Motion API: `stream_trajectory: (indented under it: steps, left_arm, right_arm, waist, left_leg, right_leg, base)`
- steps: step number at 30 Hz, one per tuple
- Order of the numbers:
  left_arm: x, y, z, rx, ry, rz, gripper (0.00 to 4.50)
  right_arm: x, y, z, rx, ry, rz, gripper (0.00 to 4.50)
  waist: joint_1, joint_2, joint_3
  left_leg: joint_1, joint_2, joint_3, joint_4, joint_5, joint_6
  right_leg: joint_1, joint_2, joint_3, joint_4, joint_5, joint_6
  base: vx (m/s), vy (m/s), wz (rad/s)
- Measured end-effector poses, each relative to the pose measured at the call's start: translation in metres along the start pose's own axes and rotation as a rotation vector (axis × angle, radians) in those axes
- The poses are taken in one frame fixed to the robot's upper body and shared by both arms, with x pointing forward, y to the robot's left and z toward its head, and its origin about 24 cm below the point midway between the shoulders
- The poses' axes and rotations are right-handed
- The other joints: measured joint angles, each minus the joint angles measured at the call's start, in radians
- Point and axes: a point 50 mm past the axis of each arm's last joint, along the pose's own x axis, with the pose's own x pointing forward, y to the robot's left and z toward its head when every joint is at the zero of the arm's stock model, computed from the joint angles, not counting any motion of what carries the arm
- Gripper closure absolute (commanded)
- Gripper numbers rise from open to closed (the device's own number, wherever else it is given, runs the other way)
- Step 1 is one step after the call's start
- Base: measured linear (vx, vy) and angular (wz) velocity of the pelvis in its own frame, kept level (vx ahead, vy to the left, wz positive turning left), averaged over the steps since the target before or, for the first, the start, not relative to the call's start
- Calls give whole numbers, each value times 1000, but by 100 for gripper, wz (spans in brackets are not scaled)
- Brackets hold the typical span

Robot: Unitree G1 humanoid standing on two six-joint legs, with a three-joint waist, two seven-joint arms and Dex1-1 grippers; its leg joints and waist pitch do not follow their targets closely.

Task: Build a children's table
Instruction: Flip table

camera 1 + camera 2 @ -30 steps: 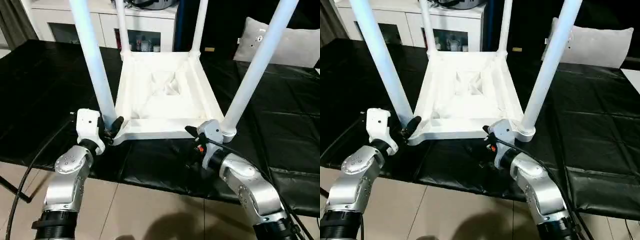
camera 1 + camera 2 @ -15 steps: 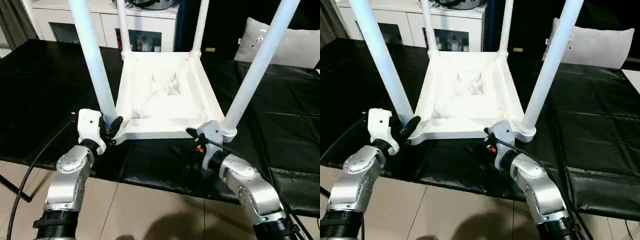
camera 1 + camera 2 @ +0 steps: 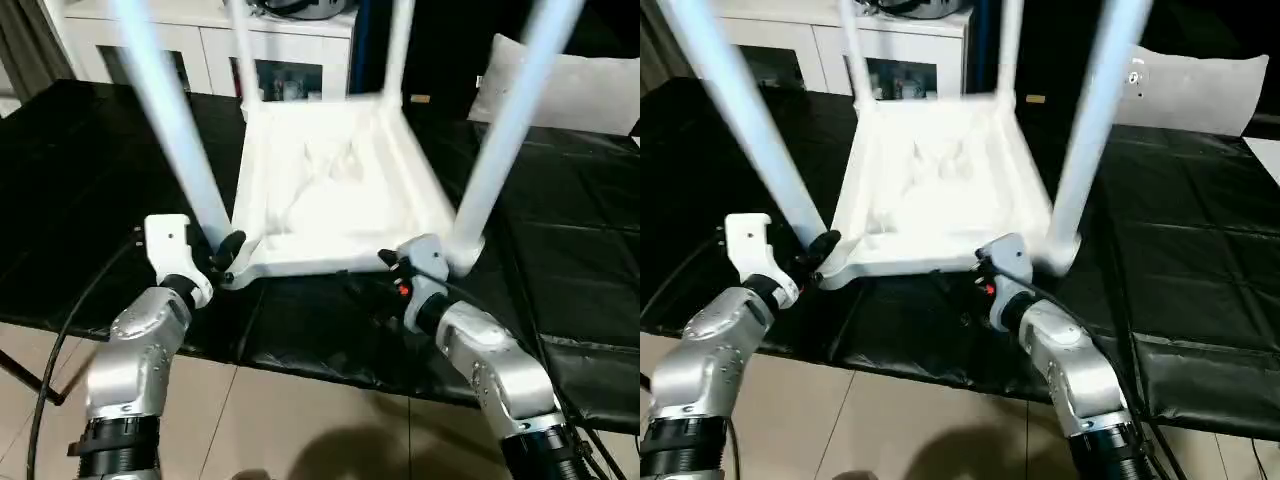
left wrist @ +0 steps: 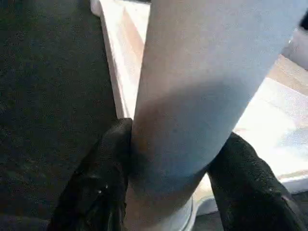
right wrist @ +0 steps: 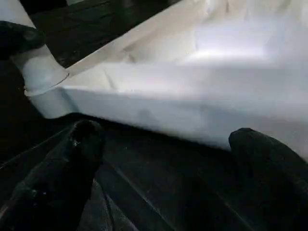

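The children's table [image 3: 340,190] lies upside down on a black-covered tabletop [image 3: 90,170], all four white legs standing up. My left gripper [image 3: 222,255] is shut on the near-left leg [image 3: 170,120] just above its corner socket. In the left wrist view its black fingers [image 4: 96,183] press both sides of that leg [image 4: 202,86]. My right gripper [image 3: 395,265] stands open at the front rim, next to the near-right leg [image 3: 505,130]. The right wrist view shows its fingers [image 5: 82,139] spread wide before the rim [image 5: 192,110], holding nothing.
A white glass-door cabinet [image 3: 290,60] stands behind the tabletop. A grey cushion [image 3: 590,90] lies at the back right. The tabletop's front edge runs just below my grippers, with tiled floor [image 3: 300,420] beneath. A black cable [image 3: 70,330] hangs by my left arm.
The legs have swung towards the left and the whole piece is blurred by movement. My left gripper has stayed on the near-left leg. My right gripper has crept closer to the near-right corner.
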Motion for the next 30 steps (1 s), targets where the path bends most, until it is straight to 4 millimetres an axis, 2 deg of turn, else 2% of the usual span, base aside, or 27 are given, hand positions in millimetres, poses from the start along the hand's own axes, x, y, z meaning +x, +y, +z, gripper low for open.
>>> stream_trajectory:
  steps: [2, 6, 9, 13, 17, 26, 30]
  left_arm:
    - [0, -4, -2, -88, 10, -19, 249]
    - [-1, -8, -4, -154, 38, -48, 249]
    - [-1, -9, -4, -146, 43, -51, 249]
    - [-2, -11, -2, -123, 61, -61, 249]
    - [-3, -13, -1, -120, 69, -66, 249]
    - [-3, -16, -1, -117, 78, -80, 249]
    - [-3, -18, -1, -112, 80, -86, 249]
  right_arm:
    - [0, -1, 0, 23, 3, -4, 0]
    - [-2, -1, 4, 70, -16, 17, 0]
    - [0, 1, 10, 110, -49, 20, 0]
    - [5, -8, 24, 184, -117, -38, 0]
    - [10, -10, 20, 315, -152, -25, 0]
    - [26, -15, 22, 410, -149, -48, 0]
    - [36, -19, 28, 491, -221, -43, 0]
  waist:
    - [-1, -1, 0]
    - [0, -2, 1]
    - [0, -2, 1]
    - [1, -2, 1]
    - [1, -2, 1]
    - [4, -2, 1]
    - [5, -2, 1]
  left_leg:
    - [0, 0, 0, 0, 0, 0]
    - [0, 0, 0, 0, 0, 0]
    - [0, 0, 0, -1, 0, 0]
    - [1, 0, 0, -2, 0, 0]
    - [0, 0, 1, -4, 0, 0]
    - [-4, 0, 1, -4, 2, 3]
    - [-7, 0, 1, -4, 3, 3]
  right_leg:
    - [-1, 0, 0, 0, 0, 0]
    - [-1, 0, 0, 0, 0, 0]
    - [-1, 0, 0, -1, 0, 0]
    - [-1, 0, 0, -1, -1, 1]
    - [-2, 0, 0, -1, -1, 1]
    - [-4, 0, 0, -1, -1, 0]
    - [-7, 0, -1, 0, -1, 0]
  base:
    - [0, 0, 0]
    - [0, 0, 0]
    - [0, 0, 0]
    - [0, 0, 0]
    - [0, 0, 0]
    - [0, 0, 0]
    - [0, 0, 0]
